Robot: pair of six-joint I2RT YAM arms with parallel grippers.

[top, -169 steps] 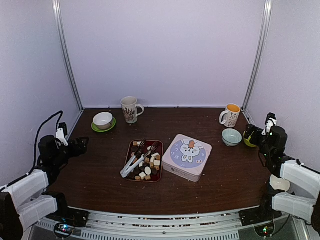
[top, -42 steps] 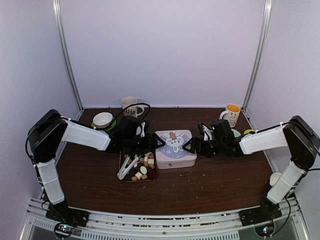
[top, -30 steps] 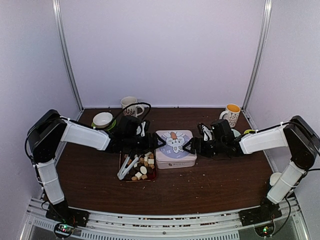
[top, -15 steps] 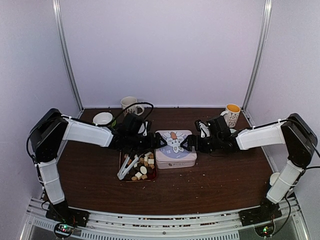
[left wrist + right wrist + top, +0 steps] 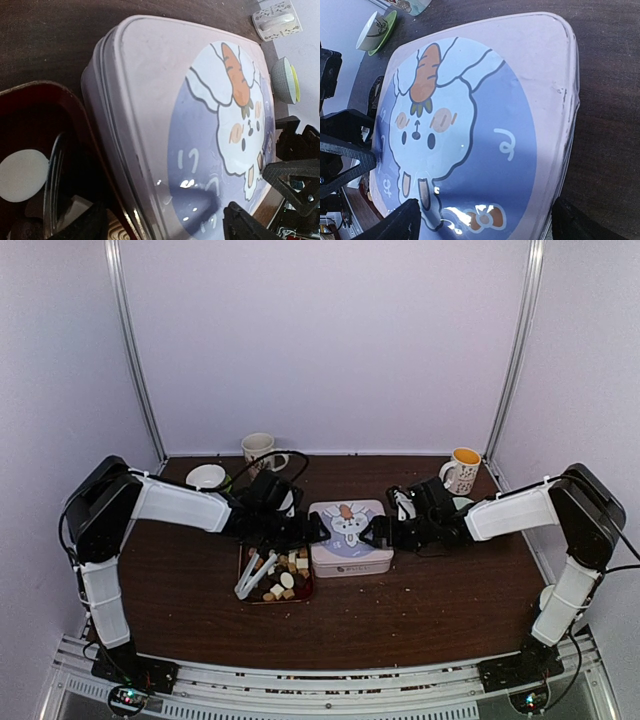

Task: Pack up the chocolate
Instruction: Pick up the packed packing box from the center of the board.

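Observation:
The chocolate (image 5: 287, 574), small brown, tan and white pieces, lies in a dark red tray (image 5: 312, 592) with metal tongs (image 5: 258, 571) across it. Beside the tray stands a closed pale tin (image 5: 350, 537) with a rabbit on its lid. My left gripper (image 5: 313, 528) is open at the tin's left side, its fingers straddling that edge (image 5: 165, 220). My right gripper (image 5: 374, 532) is open at the tin's right side, jaws wide over the lid's edge (image 5: 487, 212). A white round of chocolate (image 5: 22, 172) shows in the left wrist view.
A mug (image 5: 258, 449) and a bowl on a green saucer (image 5: 206, 477) stand at the back left. An orange-filled mug (image 5: 461, 471) and a pale blue bowl (image 5: 468, 504) stand at the back right. A white object (image 5: 552, 596) lies by the right arm's base.
Since several seconds ago both arms reached in from the sides and the tin sits squarer, nearer the tray. Over the last second both grippers stayed almost still at the tin, jaws still wide.

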